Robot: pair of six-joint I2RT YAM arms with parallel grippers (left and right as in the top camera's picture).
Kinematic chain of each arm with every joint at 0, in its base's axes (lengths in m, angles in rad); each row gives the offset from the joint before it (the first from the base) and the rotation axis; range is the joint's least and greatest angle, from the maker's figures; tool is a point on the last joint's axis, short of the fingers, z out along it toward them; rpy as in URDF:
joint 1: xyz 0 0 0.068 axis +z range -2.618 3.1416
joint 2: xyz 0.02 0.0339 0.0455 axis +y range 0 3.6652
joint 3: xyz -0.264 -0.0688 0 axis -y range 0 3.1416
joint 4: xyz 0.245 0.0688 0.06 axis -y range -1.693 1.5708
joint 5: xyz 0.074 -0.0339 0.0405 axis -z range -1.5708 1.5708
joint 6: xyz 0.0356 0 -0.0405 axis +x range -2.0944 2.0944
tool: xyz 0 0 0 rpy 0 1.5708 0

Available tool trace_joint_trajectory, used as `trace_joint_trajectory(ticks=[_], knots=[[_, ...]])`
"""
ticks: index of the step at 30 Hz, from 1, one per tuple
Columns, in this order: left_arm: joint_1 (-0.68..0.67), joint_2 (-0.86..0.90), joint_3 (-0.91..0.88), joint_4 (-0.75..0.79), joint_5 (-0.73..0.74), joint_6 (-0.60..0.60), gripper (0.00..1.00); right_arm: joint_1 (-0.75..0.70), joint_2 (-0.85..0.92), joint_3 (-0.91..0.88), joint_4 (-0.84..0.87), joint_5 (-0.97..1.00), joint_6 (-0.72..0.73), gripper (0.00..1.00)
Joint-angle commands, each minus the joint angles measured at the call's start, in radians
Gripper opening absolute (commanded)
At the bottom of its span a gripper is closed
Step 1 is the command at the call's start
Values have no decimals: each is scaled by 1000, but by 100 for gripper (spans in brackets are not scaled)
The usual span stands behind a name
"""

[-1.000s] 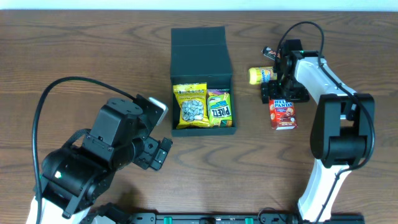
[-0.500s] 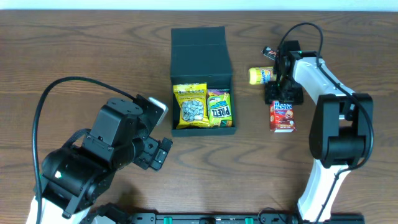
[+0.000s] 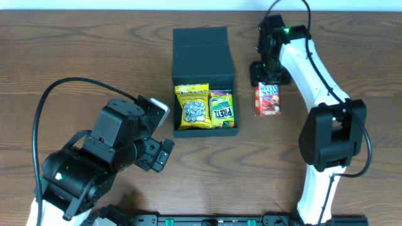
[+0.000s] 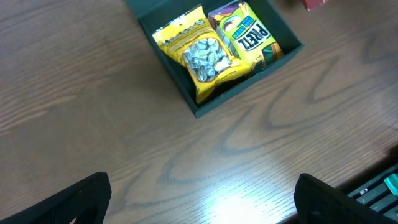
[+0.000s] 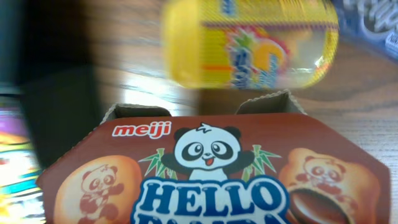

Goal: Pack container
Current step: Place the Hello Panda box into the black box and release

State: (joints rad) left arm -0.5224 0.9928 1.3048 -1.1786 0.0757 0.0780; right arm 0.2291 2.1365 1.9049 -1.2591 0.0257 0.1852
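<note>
My right gripper [image 3: 269, 76] pinches the upper end of a red Hello Panda box [image 3: 269, 100]. In its wrist camera the box fills the lower frame and reads "meiji" and "HELLO" around a panda face; the rest is cut off at the bottom edge. I cannot make out the fingers themselves in that view. At 12 o'clock beyond the box lies a yellow snack packet [image 5: 249, 43], too blurred to read. At 2 o'clock a blue wrapper [image 5: 373, 15] is cropped by the corner.

From overhead, the container [image 3: 202, 44] sits on the wooden table [image 3: 94, 50] at 9 o'clock of these jaws, near but apart, with its flap lid open at the far side. Inside, side by side, are a seed packet [image 3: 191, 108], its writing too small to read, and a packet marked "PRETZ" [image 3: 221, 108].

My left gripper [image 4: 205, 205] is spread wide and holds nothing. Only its dark fingertips [image 4: 81, 199] show at the bottom corners. The container lies at 12 o'clock of it, well apart.
</note>
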Motion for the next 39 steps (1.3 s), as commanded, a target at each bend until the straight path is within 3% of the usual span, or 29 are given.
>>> trace_joint_trajectory(ticks=[1,6,13,22,39], knots=[[3,0,13,-3,3,-7,95,33,-5,93,-34,-37,48,63],[3,0,13,-3,3,-7,95,88,-5,203,-116,-86,100,61],[3,0,13,-3,3,-7,95,160,-5,224,-201,-211,189,62],[3,0,13,-3,3,-7,95,275,4,181,-145,-175,256,65],[3,0,13,-3,3,-7,95,280,80,167,-161,-40,274,62]])
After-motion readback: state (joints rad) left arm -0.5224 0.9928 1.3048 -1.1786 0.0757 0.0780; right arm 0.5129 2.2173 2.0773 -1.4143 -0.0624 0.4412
